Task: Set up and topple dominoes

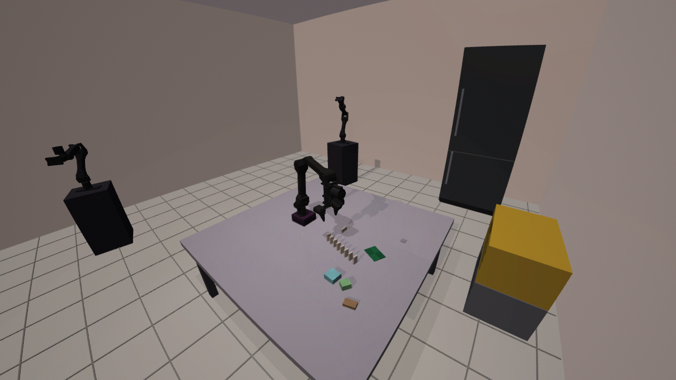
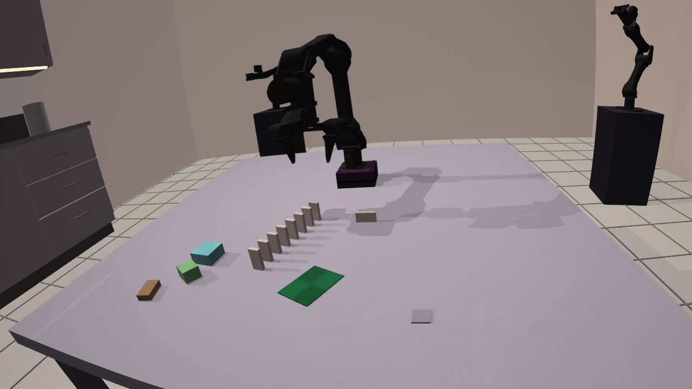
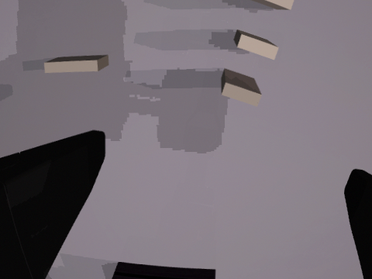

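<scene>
Several beige dominoes stand upright in an evenly spaced row. The row's end domino nearest the arm's base (image 1: 328,237) (image 2: 314,211) (image 3: 241,93) stands upright, apart from its neighbour (image 2: 307,216) (image 3: 257,46). The far end domino (image 1: 355,259) (image 2: 256,259) stands near the green sheet. One loose domino (image 1: 344,229) (image 2: 365,216) (image 3: 71,67) lies on its long narrow edge, off to the side of the row's near end. My gripper (image 1: 329,217) (image 2: 310,161) (image 3: 232,163) is wide open and empty. It hangs above the table, on the base side of the row, touching no domino.
A green sheet (image 1: 374,253) (image 2: 310,285) lies beside the row. A teal block (image 1: 332,275) (image 2: 207,253), a light green block (image 1: 345,284) (image 2: 188,272) and a brown block (image 1: 350,303) (image 2: 148,290) lie beyond its far end. A thin pale tile (image 1: 403,240) (image 2: 421,315) lies farther off.
</scene>
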`<state>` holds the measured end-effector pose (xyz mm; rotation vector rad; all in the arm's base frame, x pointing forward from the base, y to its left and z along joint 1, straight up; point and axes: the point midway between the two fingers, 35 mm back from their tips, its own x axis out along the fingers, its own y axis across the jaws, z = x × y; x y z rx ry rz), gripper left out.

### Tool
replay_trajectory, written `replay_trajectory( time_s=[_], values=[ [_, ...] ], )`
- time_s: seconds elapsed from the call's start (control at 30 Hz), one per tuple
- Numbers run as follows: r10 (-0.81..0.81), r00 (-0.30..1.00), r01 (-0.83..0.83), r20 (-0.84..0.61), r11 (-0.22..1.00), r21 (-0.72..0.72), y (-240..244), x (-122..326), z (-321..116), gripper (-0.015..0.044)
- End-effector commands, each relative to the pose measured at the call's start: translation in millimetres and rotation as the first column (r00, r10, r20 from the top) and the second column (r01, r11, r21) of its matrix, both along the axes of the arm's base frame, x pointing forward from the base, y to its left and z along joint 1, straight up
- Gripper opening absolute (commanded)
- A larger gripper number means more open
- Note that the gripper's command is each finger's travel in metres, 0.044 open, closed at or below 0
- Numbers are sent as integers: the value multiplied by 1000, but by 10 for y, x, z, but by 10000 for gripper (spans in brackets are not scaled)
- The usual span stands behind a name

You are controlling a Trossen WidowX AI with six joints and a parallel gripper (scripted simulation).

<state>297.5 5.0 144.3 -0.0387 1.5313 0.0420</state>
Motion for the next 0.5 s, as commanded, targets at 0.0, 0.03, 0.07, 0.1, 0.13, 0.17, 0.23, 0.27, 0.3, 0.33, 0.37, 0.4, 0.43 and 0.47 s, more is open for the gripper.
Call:
replay_trajectory(
  time_s=[0.0,0.03,0.07,0.1,0.13,0.17,0.23,0.27,0.3,0.33,0.37,0.4,0.43,0.47],
  values=[
    [408,913,-408,-9,913,-9,374,41,-163,440],
    [525,851,-525,-9,851,-12,485,47,-215,440],
    [634,774,-634,-10,774,-15,598,48,-268,440],
    [731,683,-731,-10,683,-18,711,43,-321,440],
    [815,580,-815,-12,580,-21,824,34,-373,440],
    [884,467,-884,-13,466,-24,937,19,-426,440],
    [957,291,-957,-16,290,-27,1098,-12,-503,440],
    [975,221,-975,-17,221,-29,1158,-26,-531,440],
    [988,151,-988,-18,151,-30,1218,-42,-560,440],
    [997,80,-996,-20,79,-31,1278,-59,-589,440],
    [1000,8,-999,-21,7,-32,1338,-77,-618,440],
    [998,-64,-997,-22,-65,-33,1398,-98,-647,440],
    [995,-101,-994,-23,-101,-34,1428,-109,-662,440],
    [994,-108,-994,-23,-108,-34,1433,-111,-664,440]
  ],
)
